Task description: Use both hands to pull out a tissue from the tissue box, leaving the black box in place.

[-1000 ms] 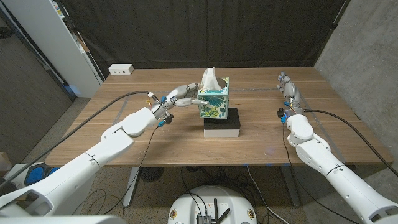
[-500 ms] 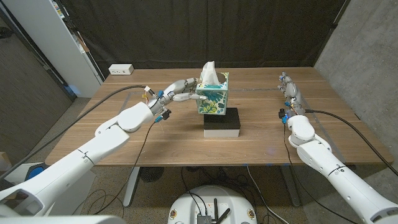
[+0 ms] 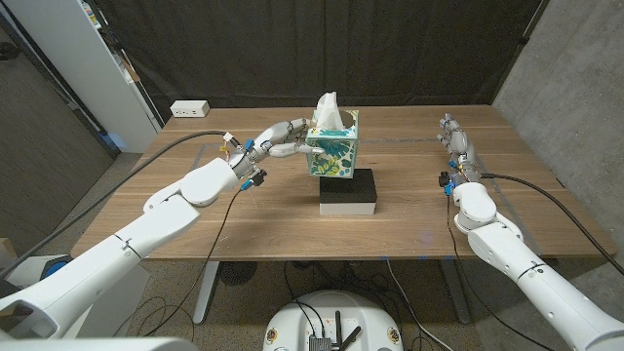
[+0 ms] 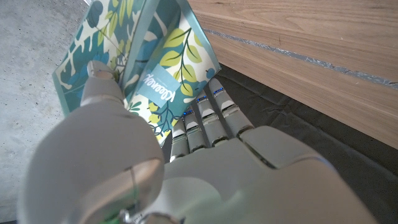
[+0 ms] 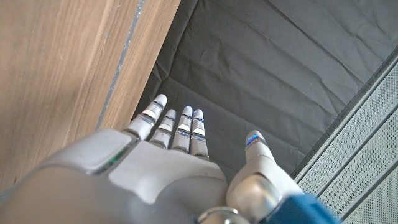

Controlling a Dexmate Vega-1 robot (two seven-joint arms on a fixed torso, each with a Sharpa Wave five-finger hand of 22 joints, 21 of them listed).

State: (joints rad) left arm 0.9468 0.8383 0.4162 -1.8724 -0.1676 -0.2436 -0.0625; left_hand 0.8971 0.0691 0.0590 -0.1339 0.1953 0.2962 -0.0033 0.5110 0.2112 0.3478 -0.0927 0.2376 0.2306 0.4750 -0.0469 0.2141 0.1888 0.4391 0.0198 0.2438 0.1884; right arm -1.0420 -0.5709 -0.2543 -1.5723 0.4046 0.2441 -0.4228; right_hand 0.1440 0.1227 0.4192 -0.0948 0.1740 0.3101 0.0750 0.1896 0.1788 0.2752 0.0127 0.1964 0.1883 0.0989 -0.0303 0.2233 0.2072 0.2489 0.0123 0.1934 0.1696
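Left hand (image 3: 283,142) gripping tissue box (image 3: 334,149), box tilted above black box (image 3: 350,187); right hand (image 3: 453,142) empty, fingers extended

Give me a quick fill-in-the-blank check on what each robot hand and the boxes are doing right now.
1. The tissue box is gripped by the ____ robot hand.
2. The tissue box is lifted above the ____ box.
3. The right robot hand holds ____.
4. A white ____ sticks out of the tissue box's top.

Missing words: left; black; nothing; tissue
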